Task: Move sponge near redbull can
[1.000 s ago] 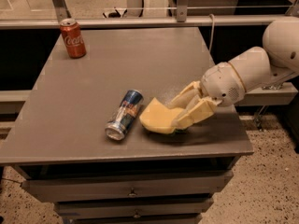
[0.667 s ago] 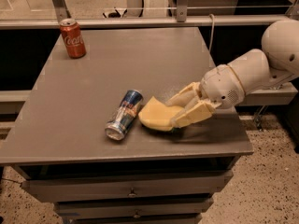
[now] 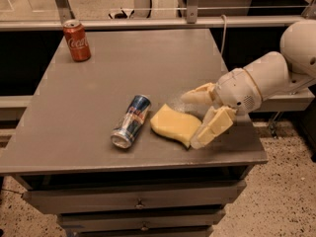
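Note:
The redbull can (image 3: 131,121) lies on its side on the grey table (image 3: 123,73), its silver end pointing to the front left. The pale yellow sponge (image 3: 174,124) lies flat on the table just to the right of the can, a small gap apart. My gripper (image 3: 190,120) reaches in from the right at the sponge's right end. It is open. The upper finger (image 3: 198,96) stands clear above the sponge. The lower finger (image 3: 213,127) rests against the sponge's right edge.
An orange-red Coca-Cola can (image 3: 77,40) stands upright at the table's back left corner. The table's right edge (image 3: 247,127) and front edge are close to the sponge. Drawers sit below the tabletop. A rail runs behind the table.
The fingers have spread apart and the sponge has settled flat on the table beside the can. The can has not moved.

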`<state>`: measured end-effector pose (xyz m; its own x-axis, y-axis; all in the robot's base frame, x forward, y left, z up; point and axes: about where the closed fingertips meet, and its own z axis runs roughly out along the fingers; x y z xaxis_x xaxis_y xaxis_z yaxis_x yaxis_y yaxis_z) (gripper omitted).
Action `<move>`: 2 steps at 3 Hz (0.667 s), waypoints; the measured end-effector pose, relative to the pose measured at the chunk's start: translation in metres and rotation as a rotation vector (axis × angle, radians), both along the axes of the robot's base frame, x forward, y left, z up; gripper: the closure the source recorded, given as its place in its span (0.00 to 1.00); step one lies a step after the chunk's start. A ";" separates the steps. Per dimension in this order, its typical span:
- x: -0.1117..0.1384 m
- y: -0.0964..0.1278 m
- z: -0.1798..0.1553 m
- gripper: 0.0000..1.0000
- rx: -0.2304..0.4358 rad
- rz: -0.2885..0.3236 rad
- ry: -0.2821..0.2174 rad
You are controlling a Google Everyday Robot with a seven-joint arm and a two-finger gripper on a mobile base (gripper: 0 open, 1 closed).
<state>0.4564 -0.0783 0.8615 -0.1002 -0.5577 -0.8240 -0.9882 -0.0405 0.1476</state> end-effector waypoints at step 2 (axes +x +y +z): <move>0.041 -0.055 0.017 0.00 -0.009 -0.159 -0.066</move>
<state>0.4977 -0.1337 0.8789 -0.1341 -0.5462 -0.8268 -0.9895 0.1184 0.0823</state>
